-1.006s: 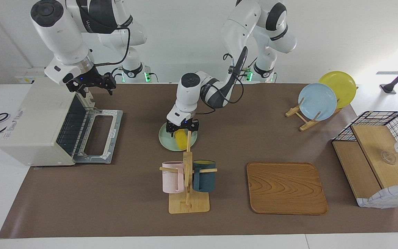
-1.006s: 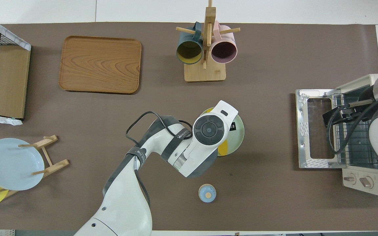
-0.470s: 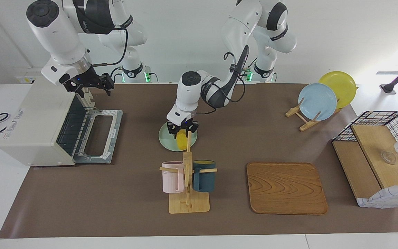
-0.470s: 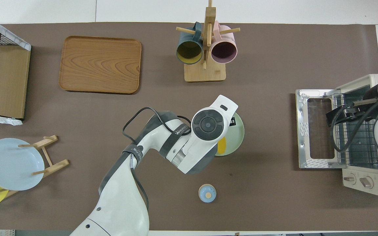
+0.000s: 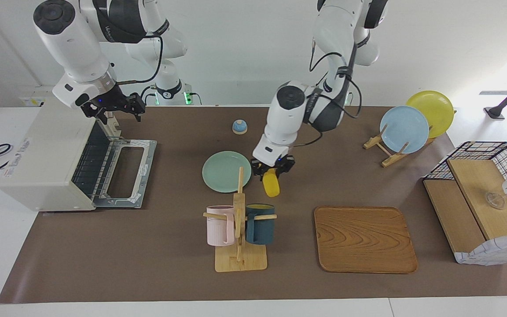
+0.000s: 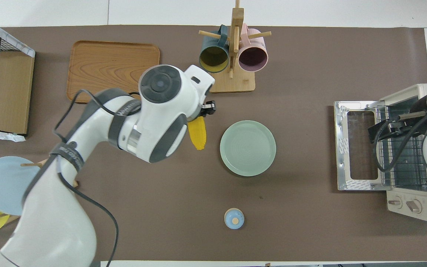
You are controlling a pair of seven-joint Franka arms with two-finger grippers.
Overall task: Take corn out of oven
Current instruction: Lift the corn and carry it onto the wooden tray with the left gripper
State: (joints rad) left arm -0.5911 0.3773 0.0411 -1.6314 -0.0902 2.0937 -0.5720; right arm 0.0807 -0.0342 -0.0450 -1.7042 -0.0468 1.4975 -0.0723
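The left gripper (image 5: 272, 169) is clamped on the upper end of the corn (image 5: 271, 184), which hangs in the air with its tapered tip down, over the brown table mat (image 5: 148, 246) beside the green plate (image 5: 222, 174), on the side toward the left arm's end of the table. The plate is bare. The mug rack (image 5: 239, 229) stands farther from the robots than the plate, the wooden tray (image 5: 363, 240) beside it. The right gripper (image 5: 112, 107) hovers over the top front edge of the oven (image 5: 46, 154), its fingers apart and holding nothing. The oven's door (image 5: 126, 174) lies dropped open, flat on the mat. A small blue bell (image 5: 239, 127) sits nearer the robots than the plate.
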